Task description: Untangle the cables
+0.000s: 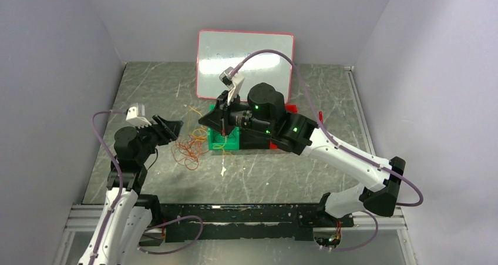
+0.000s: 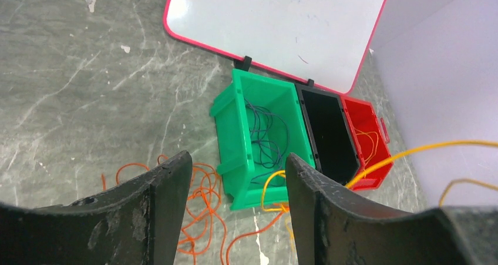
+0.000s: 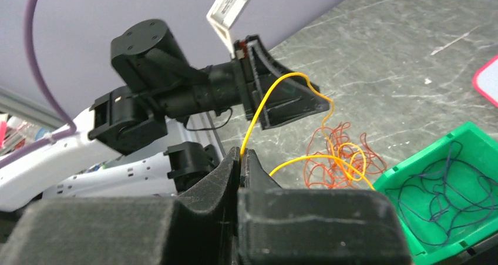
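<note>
Looking from above, the right hand (image 1: 205,121) hangs by the left edge of an open-topped green plastic bin (image 1: 230,141), which stands on the grey marbled table (image 1: 282,171) in front of a red-framed whiteboard (image 1: 245,65). Left of the green bin lies a loose tangle of thin orange-red cables (image 1: 189,148). Left of that tangle, the left hand (image 1: 175,131) hovers with its jaws apart.

From the left wrist, the left hand (image 2: 238,159) stands wide, with nothing between its black fingers (image 2: 161,212). Beyond them the green bin (image 2: 226,130) holds a coiled dark blue cable (image 2: 267,137). A black bin (image 2: 329,138) touches its right side, and a red bin (image 2: 376,159) follows. A thin yellow cable (image 2: 423,150) runs in from the right toward the green bin's front.

From the right wrist, the right hand (image 3: 239,156) is pinched tight on the yellow cable (image 3: 264,100). The yellow cable arches up past the left hand (image 3: 282,100) and drops into the orange-red cables (image 3: 335,153) just left of the green bin (image 3: 464,153). Whether it touches the left hand I cannot tell.

The step in hand seems to be drawing the yellow cable free. Doing it well likely means lifting slowly away from the green bin. The left hand should either stay clear of the arch or pin the orange-red loops so they do not ride up.
</note>
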`<state>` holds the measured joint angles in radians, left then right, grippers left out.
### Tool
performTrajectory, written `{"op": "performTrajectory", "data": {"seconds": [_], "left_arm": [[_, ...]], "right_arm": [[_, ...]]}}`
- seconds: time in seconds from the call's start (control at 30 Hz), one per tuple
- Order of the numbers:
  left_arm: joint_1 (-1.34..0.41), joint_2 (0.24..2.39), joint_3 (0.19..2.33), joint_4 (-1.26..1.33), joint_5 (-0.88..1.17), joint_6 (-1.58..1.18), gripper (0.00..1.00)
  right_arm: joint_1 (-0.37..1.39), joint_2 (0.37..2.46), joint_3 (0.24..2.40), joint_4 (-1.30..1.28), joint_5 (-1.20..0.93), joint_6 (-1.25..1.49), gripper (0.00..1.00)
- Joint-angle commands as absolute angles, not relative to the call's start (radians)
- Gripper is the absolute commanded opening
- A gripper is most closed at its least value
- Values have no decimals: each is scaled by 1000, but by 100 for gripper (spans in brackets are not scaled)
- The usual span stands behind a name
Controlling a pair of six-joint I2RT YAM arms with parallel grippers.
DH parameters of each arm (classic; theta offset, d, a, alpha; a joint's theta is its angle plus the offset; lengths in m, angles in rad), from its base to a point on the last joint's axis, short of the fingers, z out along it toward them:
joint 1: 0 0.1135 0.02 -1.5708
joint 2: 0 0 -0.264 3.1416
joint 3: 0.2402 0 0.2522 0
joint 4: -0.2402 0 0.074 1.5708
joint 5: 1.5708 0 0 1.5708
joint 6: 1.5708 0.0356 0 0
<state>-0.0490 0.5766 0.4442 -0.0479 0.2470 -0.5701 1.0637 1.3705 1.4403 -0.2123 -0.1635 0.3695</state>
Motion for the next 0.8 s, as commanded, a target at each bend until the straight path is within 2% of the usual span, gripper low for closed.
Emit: {"op": "performTrajectory", "data": {"seconds": [0.0, 0.17, 0.47, 0.77], "left_arm": [[-43, 523, 432, -144, 281, -562, 64], [-43, 487, 351, -74, 386, -616, 59], [-43, 438, 317, -121, 407, -627, 58], [-43, 458, 265, 20, 530, -644, 52]], "right_arm": [[1062, 1324, 1448, -190, -84, 359, 0], [1062, 1311, 1445, -155, -54, 370, 0], [1063, 1328, 1457, -154, -38, 374, 0], [1062, 1337, 1463, -156, -47, 374, 0]]}}
